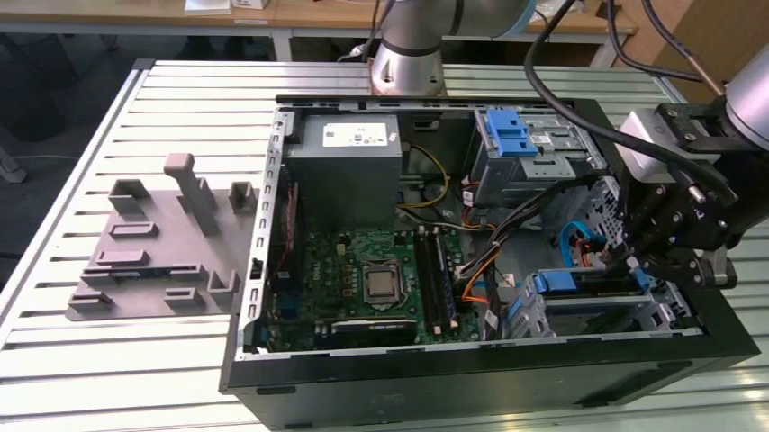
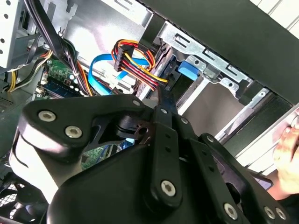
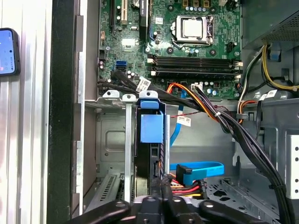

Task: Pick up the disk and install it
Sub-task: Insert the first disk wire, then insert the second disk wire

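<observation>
Clearly the first wrist view shows the fingers (image 3: 164,193) pressed together against the disk (image 3: 150,154), seated in its bay (image 3: 114,140)

One computer case (image 1: 481,378), one motherboard (image 1: 360,279), one grey holder (image 1: 157,261), one disk (image 3: 150,140).

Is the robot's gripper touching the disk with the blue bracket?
Touching. In the first wrist view the gripper has its fingers closed together, their tips meeting the near edge of the disk, which stands in the drive bay.

End effector (image 2: 159,105) at blue-bracketed disk (image 2: 189,70) in bay.
</observation>
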You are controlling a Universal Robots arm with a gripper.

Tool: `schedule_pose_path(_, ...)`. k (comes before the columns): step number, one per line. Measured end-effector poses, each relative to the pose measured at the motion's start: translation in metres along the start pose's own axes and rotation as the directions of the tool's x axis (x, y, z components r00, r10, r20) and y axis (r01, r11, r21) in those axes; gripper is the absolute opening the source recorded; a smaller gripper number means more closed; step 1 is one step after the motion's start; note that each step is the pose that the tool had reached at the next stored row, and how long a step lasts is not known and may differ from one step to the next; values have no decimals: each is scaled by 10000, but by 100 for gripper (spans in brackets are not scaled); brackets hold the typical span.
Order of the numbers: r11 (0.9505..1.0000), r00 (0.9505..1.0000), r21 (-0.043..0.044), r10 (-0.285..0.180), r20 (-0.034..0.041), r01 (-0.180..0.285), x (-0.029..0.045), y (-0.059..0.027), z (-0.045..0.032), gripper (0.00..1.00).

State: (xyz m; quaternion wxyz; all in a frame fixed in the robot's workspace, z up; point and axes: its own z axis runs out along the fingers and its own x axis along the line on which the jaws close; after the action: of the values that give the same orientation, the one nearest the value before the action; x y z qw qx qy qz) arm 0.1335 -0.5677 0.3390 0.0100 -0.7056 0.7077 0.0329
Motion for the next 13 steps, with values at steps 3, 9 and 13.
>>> schedule_pose_path(3,10000,10000,0,0,-1,0,0,0,-1,11)
schedule_pose_path(9,10000,10000,0,0,-1,0,0,0,-2,11)
schedule_pose_path(13,10000,10000,0,0,-2,0,0,0,-3,11)
